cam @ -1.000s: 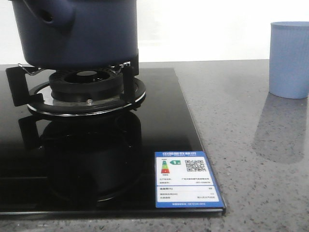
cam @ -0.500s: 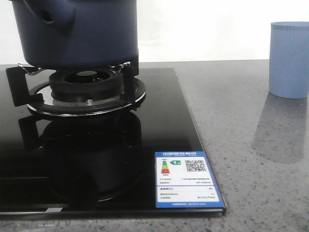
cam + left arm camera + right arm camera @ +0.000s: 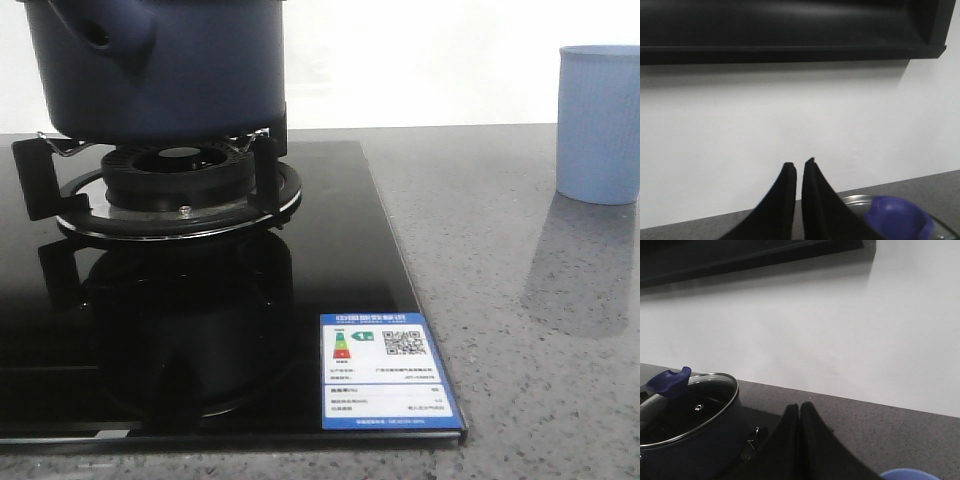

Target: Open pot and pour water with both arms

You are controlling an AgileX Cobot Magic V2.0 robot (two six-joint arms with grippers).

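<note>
The dark navy pot (image 3: 170,70) stands on the gas burner (image 3: 180,180) at the left of the front view, its stubby handle with a round hole (image 3: 100,35) facing me. In the right wrist view the pot (image 3: 695,445) wears a glass lid (image 3: 690,410) with a blue knob (image 3: 667,381). My right gripper (image 3: 800,405) is shut on nothing, beside the pot and apart from it. My left gripper (image 3: 800,164) is shut and empty, with the blue knob (image 3: 897,220) and the lid's metal rim (image 3: 855,199) close beside its fingers. Neither gripper shows in the front view.
A light blue ribbed cup (image 3: 600,125) stands on the grey stone counter (image 3: 520,300) at the far right; its rim (image 3: 910,474) shows below my right gripper. The black glass cooktop (image 3: 200,330) carries an energy label (image 3: 385,370) at its front corner. A dark hood (image 3: 790,30) hangs overhead.
</note>
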